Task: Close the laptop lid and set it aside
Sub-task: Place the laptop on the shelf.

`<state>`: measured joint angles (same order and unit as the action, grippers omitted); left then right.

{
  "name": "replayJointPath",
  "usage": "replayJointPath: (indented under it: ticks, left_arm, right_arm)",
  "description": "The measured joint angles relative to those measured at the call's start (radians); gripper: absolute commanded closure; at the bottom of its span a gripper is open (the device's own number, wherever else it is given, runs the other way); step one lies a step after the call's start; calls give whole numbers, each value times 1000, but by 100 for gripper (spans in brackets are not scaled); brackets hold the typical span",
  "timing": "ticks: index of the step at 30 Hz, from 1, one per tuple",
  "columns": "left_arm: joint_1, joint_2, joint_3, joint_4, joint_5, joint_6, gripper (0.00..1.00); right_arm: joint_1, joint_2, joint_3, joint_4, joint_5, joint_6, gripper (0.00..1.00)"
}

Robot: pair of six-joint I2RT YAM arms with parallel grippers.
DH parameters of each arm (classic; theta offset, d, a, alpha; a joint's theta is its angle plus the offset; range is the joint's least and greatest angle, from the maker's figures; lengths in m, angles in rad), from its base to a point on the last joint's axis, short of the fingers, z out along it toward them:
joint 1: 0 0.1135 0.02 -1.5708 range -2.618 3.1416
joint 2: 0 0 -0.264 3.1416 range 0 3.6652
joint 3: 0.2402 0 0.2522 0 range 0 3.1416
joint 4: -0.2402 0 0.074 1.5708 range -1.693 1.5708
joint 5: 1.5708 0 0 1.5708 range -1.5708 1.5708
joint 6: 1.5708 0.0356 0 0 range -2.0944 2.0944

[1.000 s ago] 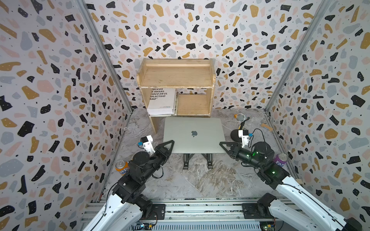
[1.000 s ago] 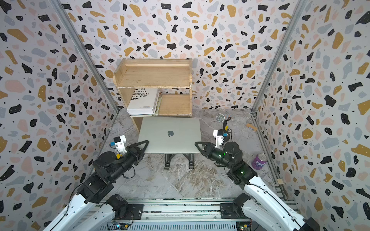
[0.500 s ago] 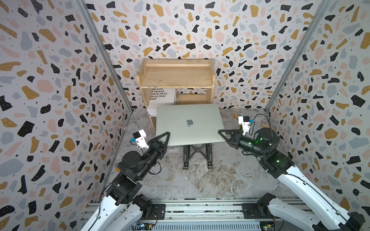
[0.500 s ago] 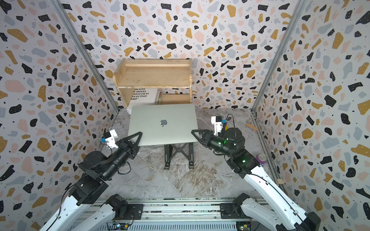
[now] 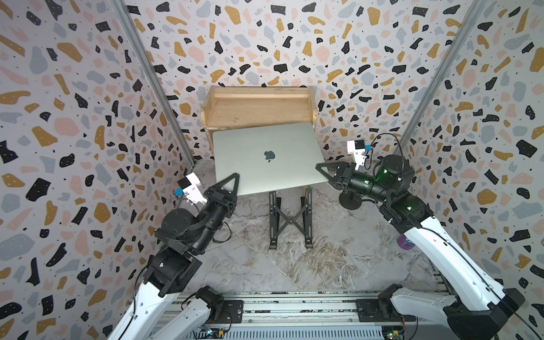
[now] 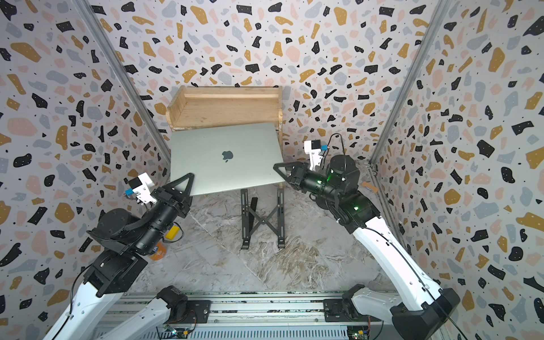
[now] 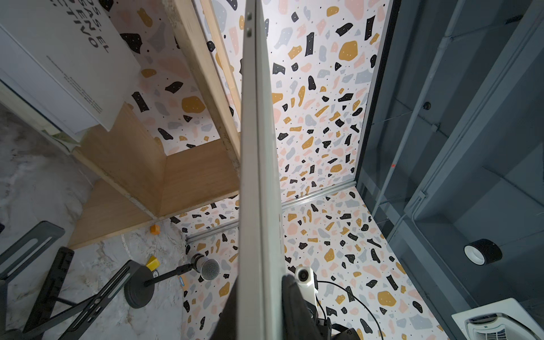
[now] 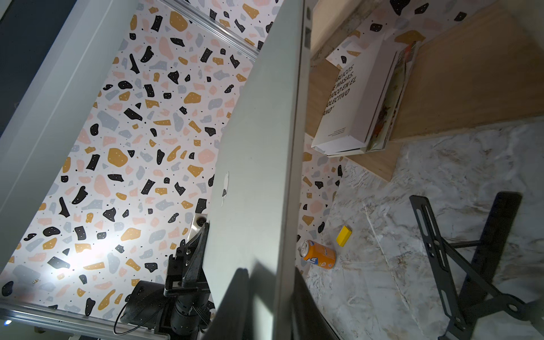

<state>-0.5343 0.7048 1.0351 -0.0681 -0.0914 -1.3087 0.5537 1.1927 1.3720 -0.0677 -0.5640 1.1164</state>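
In both top views the laptop point(image 5: 265, 159) is held tilted, clear above the black stand point(image 5: 290, 219) and in front of the wooden shelf point(image 5: 259, 109). The laptop lid point(image 6: 223, 159) is shut flat, so closing is judged done and setting aside is in hand. The left gripper point(image 5: 234, 182) is clamped on the near left corner and the right gripper point(image 5: 322, 170) on the near right corner, both arms stretched forward. From the left wrist, the thin silver edge is seen pinched between dark fingers point(image 7: 231, 309). From the right wrist, the same narrow pinch is shown. Next, matched travel of both arms is called for, so nothing gets twisted
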Motion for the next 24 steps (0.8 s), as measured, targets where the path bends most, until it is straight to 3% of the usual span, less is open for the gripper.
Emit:
replayJointPath:
  ticks: [9, 18, 24]
  left_arm:
    - [116, 123, 90, 13, 54, -24, 83]
    - [278, 291, 158, 32, 182, -85, 84]
    - [339, 407, 216, 55, 268, -110, 85]
  right_arm:
    - [-28, 168, 162, -3, -8, 11, 100]
    - [-49, 365, 315, -8, 13, 31, 100]
    - [-65, 437, 375, -15, 50, 45, 100]
